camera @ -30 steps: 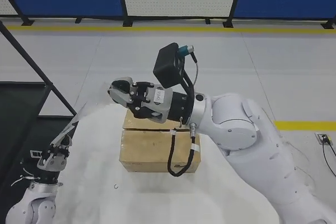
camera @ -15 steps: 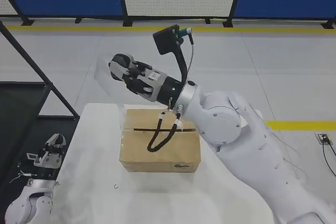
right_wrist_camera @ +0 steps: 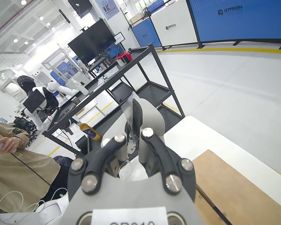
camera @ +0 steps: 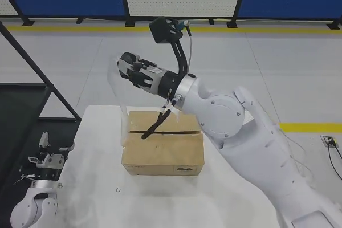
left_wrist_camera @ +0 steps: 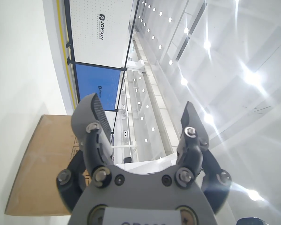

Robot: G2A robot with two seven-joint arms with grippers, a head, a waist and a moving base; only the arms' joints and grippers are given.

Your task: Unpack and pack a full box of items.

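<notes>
White table (camera: 97,171): box (camera: 162,151) sheds clear film (right_wrist_camera: 131,110) as right gripper (camera: 124,61), pinching it, rises; left gripper (left_wrist_camera: 142,111), spread, drops away; unpacking seems close.

plastic film (right_wrist_camera: 130,110) hanging beside cardboard box (camera: 162,149)

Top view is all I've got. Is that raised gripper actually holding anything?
Observer: Yes. The right wrist view shows the right gripper shut on a strip of clear film.
Operator: And the low one by the table edge?
Observer: The left wrist view shows the left gripper wide open, nothing in it.
Operator: Where is it aimed?
Observer: Up at the ceiling, with a side of the box also in frame.
</notes>
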